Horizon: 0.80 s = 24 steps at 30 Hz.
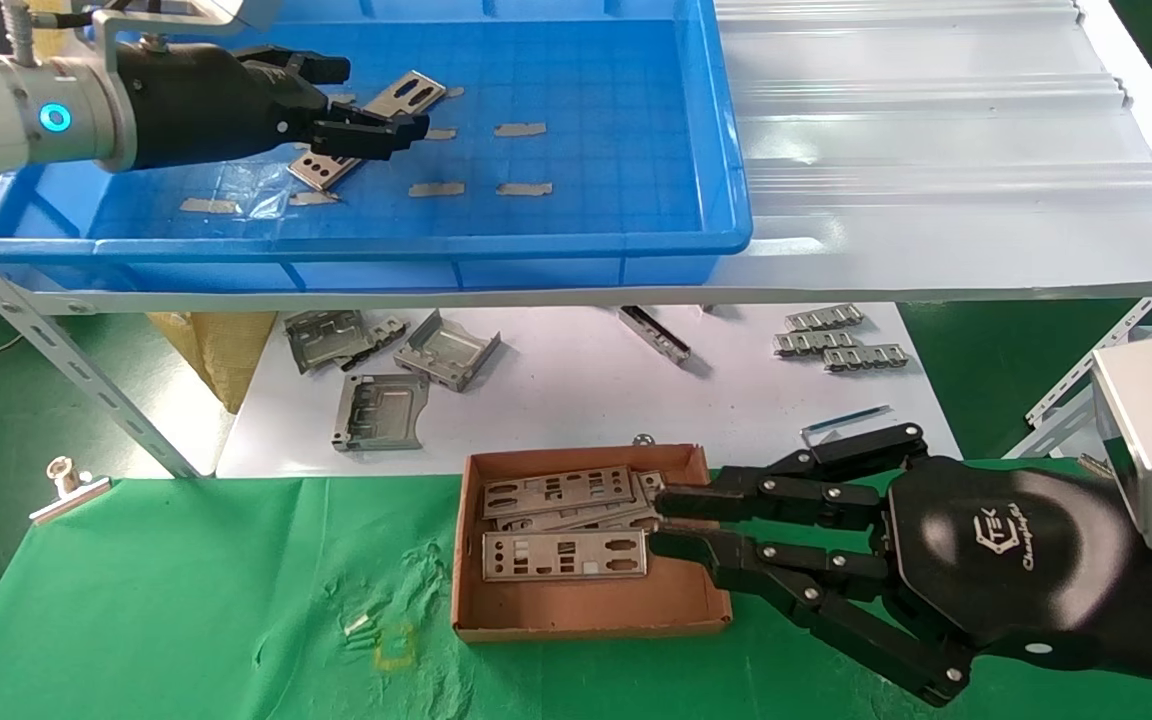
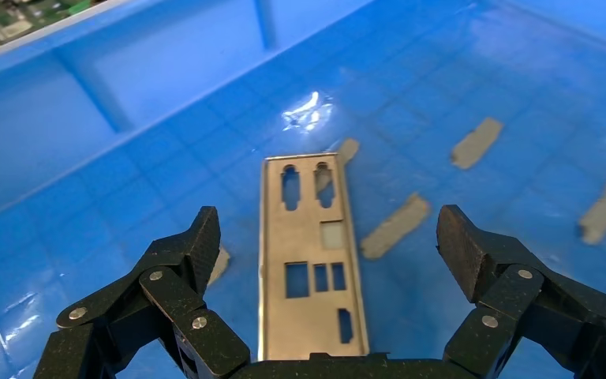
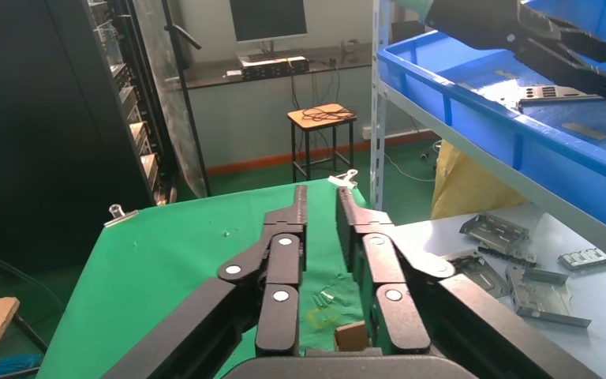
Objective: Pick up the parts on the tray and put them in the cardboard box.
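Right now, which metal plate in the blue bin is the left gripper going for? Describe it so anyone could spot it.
Look in the large bright-blue plastic tray on the white shelf. Under the open black left gripper lies a thin flat silver-grey plate. It is the only metal part there; its neighbours are small brownish tape scraps.

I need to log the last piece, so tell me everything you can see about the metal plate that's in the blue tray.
The plate is a thin, flat, silver-grey metal strip, a long rectangle with two keyhole-like slots at one end and several small rectangular cut-outs. It lies flat on the grid floor of the tray, towards the tray's left side, among bits of brownish tape. The left gripper is open over it, one finger on each side; contact cannot be made out.
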{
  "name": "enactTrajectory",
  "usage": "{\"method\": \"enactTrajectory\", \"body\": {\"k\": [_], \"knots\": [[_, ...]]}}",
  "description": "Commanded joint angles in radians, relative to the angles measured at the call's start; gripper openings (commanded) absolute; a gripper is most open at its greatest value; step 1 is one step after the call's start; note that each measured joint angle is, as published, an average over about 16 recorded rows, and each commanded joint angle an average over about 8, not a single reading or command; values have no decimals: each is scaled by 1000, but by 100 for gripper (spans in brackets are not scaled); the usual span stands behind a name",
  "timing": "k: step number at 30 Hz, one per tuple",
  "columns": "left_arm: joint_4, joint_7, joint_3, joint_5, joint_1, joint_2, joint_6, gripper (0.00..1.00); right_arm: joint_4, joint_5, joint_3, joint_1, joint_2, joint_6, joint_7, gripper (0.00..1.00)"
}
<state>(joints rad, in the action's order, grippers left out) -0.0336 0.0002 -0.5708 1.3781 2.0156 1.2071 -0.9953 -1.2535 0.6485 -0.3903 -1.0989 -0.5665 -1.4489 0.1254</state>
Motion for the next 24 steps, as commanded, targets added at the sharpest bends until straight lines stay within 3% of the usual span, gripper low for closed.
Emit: {"method": "enactTrajectory", "body": {"k": [1,6,8,24], "knots": [[13,-3,-4,6,4,14,24,76,0,0,0,0,0,0,0,100],[32,-19,-12,18,8,34,56,14,0,0,0,0,0,0,0,100],[37,-26,-15,23,10,38,61,0,0,0,0,0,0,0,0,100],[37,-41,-27,40,13,41,53,0,0,0,0,0,0,0,0,100]]}}
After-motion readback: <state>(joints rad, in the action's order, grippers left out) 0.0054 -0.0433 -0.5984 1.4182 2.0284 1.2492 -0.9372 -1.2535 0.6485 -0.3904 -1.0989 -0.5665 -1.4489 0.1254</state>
